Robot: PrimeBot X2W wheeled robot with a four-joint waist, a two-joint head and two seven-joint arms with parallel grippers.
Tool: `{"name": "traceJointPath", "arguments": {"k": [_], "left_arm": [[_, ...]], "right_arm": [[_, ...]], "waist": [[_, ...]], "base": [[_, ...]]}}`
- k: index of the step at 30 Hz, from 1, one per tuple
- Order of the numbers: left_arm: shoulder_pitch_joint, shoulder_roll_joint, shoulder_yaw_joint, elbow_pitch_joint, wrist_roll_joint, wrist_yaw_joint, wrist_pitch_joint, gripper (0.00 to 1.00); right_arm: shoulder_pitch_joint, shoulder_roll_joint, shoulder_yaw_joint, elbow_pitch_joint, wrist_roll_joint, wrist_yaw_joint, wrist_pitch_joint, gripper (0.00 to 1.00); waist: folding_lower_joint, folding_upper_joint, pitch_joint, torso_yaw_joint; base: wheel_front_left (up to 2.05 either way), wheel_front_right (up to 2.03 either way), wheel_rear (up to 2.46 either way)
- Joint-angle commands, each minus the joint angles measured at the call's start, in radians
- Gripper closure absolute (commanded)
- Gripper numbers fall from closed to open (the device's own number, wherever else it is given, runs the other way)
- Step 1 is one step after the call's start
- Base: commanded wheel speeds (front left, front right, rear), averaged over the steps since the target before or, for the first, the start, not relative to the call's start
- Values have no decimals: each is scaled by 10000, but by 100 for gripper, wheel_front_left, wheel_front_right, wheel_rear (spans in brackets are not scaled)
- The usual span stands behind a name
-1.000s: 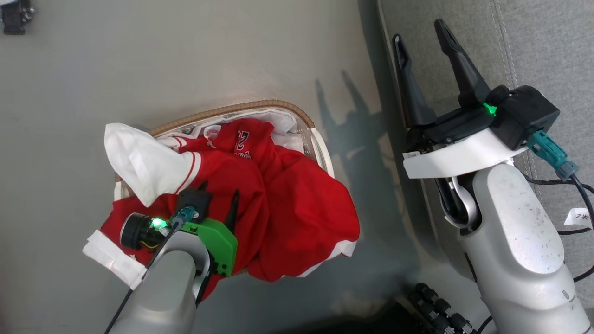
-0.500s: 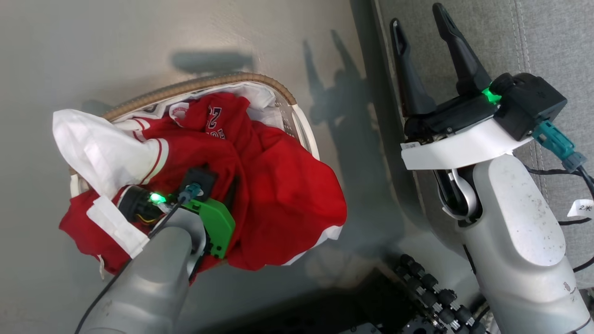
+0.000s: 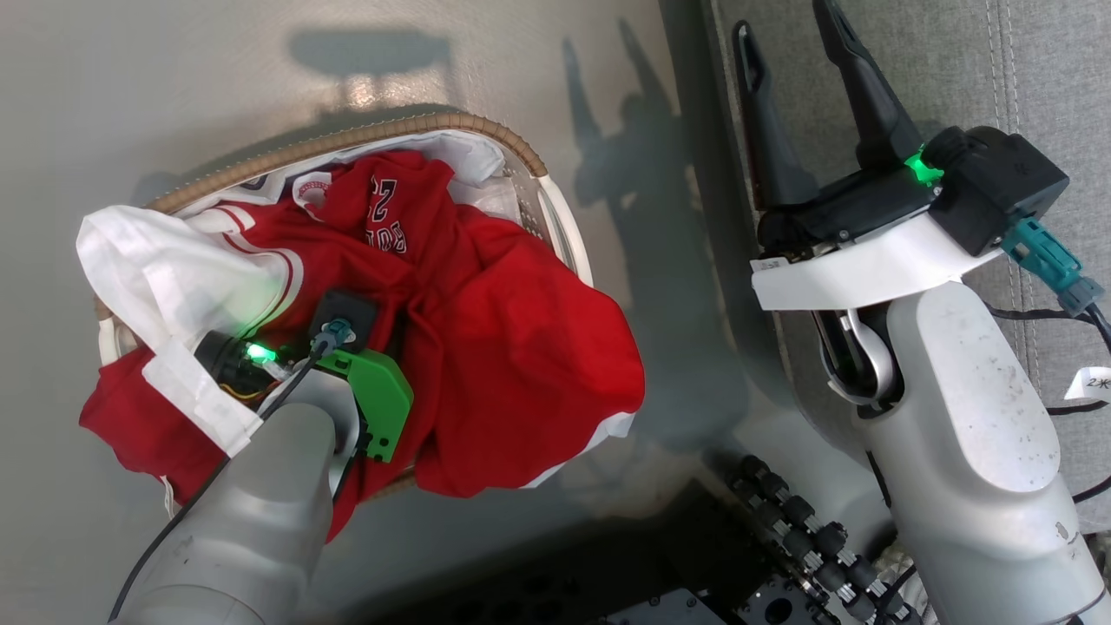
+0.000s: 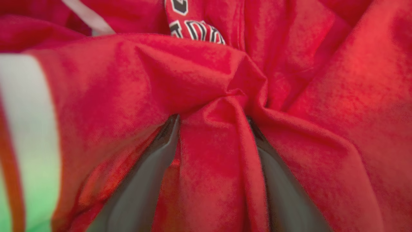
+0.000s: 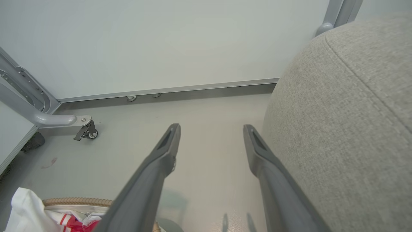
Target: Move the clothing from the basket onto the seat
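Observation:
The red clothing (image 3: 512, 347) with white panels is heaped in the basket (image 3: 364, 134) and spills over its near rim. My left gripper (image 3: 395, 299) is pushed down into the heap with its fingertips buried. In the left wrist view its jaws stand open (image 4: 212, 119), with a raised fold of the red clothing (image 4: 206, 64) between the two fingers. My right gripper (image 3: 785, 26) hangs open and empty over the edge of the grey seat (image 3: 1041, 78). In the right wrist view, the right gripper (image 5: 211, 129) points at the floor beside the seat (image 5: 347, 112).
The basket stands on a grey floor (image 3: 174, 69) left of the seat. My dark wheeled base (image 3: 781, 538) is at the bottom. Beyond the floor are a white wall (image 5: 193, 42) and a metal frame on a caster (image 5: 88, 132).
The head camera has shifted, so the basket shows further left. My left gripper has sunk deeper into the clothing and its fingers are now covered. The right gripper has come down a little and stays open.

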Motion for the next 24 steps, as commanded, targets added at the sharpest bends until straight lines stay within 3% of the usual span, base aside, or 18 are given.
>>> {"name": "traceJointPath", "arguments": {"k": [1,10,24], "left_arm": [[-92,57,-20,63,-97,-61,41,100],[506,-93,133,-7,-454,-232,-6,100],[2784,-210,939,-2506,-605,-146,-7,100]], "right_arm": [[-35,-26,20,63,78,-6,-20,0],[247,-29,-154,410,-21,-6,-22,0],[1554,-35,-511,1305,-456,-6,-20,0]], "waist": [[-1,0,-54,17],[-1,0,-1207,126],[-1,0,-4309,1004]], "base": [[0,0,0],[0,0,0],[0,0,0]]}}
